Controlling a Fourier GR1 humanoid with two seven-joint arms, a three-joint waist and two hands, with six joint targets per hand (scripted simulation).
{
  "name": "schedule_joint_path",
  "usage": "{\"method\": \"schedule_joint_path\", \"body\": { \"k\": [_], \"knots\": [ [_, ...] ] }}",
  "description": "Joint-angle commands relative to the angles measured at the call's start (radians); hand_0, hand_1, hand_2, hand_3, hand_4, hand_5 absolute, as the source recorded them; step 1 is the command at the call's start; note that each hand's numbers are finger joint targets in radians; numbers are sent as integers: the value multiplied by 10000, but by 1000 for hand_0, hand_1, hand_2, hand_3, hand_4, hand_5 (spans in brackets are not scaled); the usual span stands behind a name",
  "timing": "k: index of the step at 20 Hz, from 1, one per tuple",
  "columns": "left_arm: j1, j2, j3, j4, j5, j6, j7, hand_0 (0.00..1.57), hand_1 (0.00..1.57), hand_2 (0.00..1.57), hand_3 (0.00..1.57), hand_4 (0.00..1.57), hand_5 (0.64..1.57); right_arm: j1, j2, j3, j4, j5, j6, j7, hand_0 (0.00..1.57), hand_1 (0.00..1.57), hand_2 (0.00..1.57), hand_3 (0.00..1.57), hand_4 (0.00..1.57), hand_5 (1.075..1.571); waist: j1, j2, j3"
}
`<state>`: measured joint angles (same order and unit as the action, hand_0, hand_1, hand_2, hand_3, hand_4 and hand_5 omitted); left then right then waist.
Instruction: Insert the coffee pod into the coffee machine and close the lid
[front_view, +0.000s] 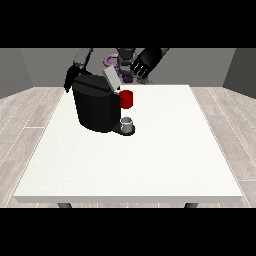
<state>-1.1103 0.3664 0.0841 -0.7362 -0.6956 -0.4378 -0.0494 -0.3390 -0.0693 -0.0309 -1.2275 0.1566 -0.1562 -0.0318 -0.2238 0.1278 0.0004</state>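
From the front, a black coffee machine (96, 107) stands on the white table (165, 160), its grey lid (111, 78) tilted up. A red thing at the machine (126, 99) sits at its front; below it a grey thing (127, 124) rests on the base — whether it is the pod I cannot tell. The hand at the view's right (141, 66) hangs above the table's far edge with fingers curled, holding nothing. The hand at the view's left (70, 79) is beside the machine's top-left corner — its fingers hang down.
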Motion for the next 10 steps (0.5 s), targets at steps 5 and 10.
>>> {"method": "schedule_joint_path", "body": {
  "k": [5,10],
  "knots": [
    [-510,816,265,326,-169,-11,-245,1222,1222,1288,1238,475,1571,-160,-62,-144,-454,-102,-46,17,0,0,0,0,0,1571,-403,748,-2],
    [-1431,1047,595,762,-171,128,105,1258,1258,1299,1245,494,1571,-880,126,164,-887,52,-97,582,0,0,0,0,147,1571,-1111,1408,-3]
  ]
}}
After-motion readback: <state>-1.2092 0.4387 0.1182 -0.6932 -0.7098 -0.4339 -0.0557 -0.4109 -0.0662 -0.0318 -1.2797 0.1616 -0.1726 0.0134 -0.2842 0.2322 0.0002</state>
